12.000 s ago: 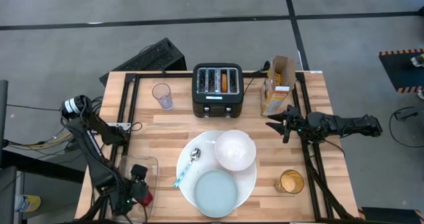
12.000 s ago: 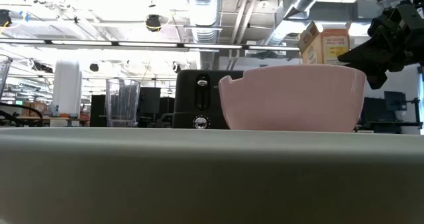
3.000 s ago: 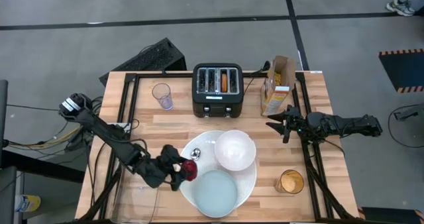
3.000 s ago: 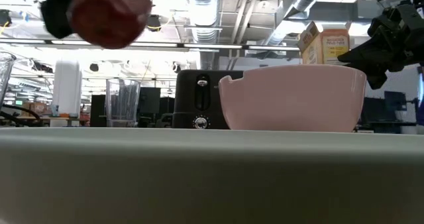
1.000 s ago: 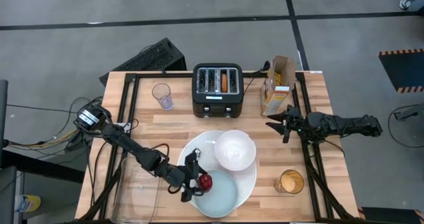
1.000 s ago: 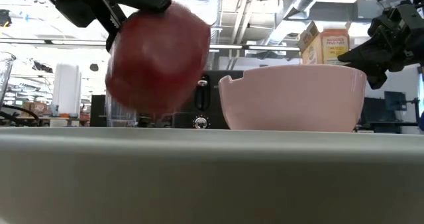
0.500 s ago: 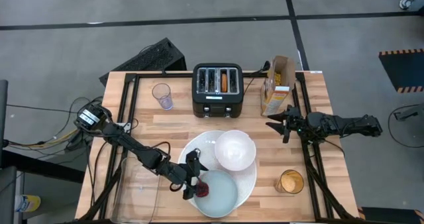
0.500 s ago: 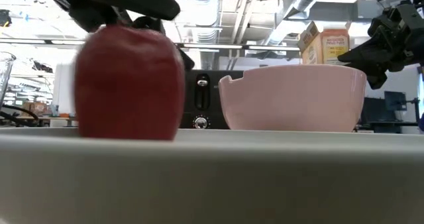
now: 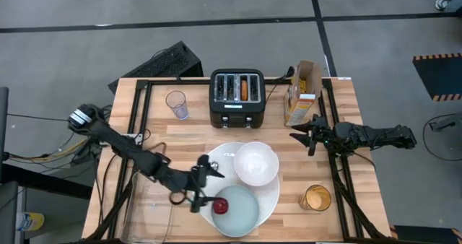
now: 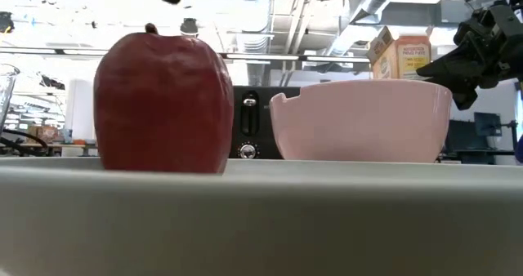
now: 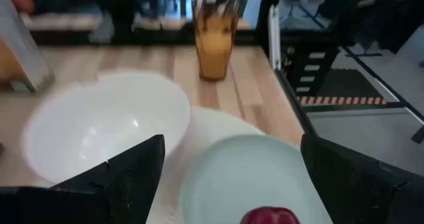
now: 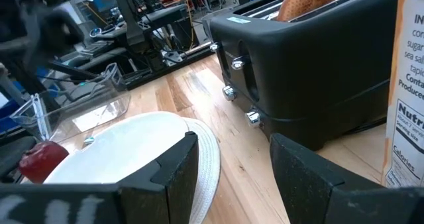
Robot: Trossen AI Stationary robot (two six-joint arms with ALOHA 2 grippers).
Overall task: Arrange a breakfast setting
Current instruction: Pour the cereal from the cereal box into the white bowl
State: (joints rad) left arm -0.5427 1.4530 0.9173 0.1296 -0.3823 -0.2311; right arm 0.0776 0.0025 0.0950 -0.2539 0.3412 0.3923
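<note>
The small red apple (image 9: 220,206) stands upright on its base on the small pale-blue plate (image 9: 238,209), near that plate's left rim; it also shows in the low view (image 10: 163,104). The pale-blue plate and the white bowl (image 9: 255,163) sit on the large white plate (image 9: 273,193). My left gripper (image 9: 205,188) is open, just left of the apple and above it, touching nothing. It covers the spoon. The bagel (image 9: 245,89) sticks up from the toaster (image 9: 237,99). My right gripper (image 9: 306,137) hangs open and empty beside the cereal box (image 9: 303,92).
A glass of orange juice (image 9: 316,198) stands at the near right. An empty glass (image 9: 177,105) stands at the far left. A clear container (image 9: 150,204) lies at the near left, under my left arm. Black frame rails (image 9: 138,121) run along both table sides.
My left gripper has lowered the apple onto the pale-blue plate, let go of it, and drawn back up. The apple now stands upright on the plate on its own.
</note>
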